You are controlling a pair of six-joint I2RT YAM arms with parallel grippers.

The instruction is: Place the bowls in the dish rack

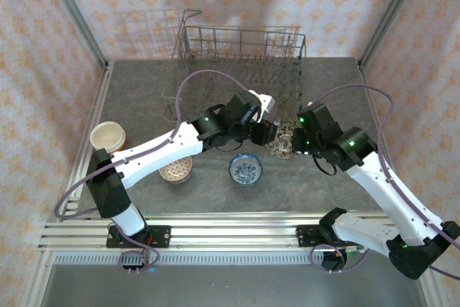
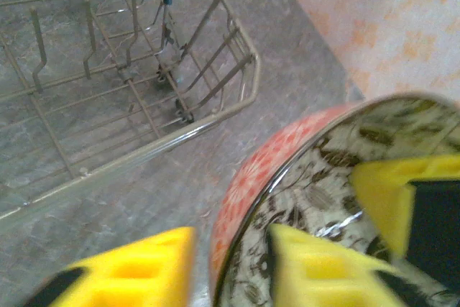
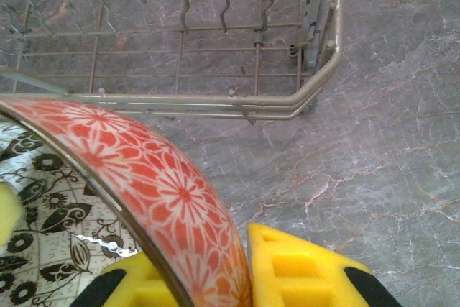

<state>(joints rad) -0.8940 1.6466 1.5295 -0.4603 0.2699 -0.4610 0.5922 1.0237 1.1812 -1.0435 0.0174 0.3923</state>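
The floral bowl (image 1: 282, 141) is just in front of the dish rack (image 1: 237, 70), between 2 grippers. The right gripper (image 3: 215, 278) pinches its rim, while the left gripper (image 2: 230, 264) straddles the rim with jaws apart. The left should back straight off without nudging the bowl.

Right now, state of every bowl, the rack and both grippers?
rack: upright, no bowl in it.
orange bowl: tilted, outside rack, rim between both grippers.
cream bowl: upright on table.
brown bowl: upright on table.
blue bowl: upright on table.
left gripper: jaws open astride the rim.
right gripper: jaws shut on orange bowl's rim.
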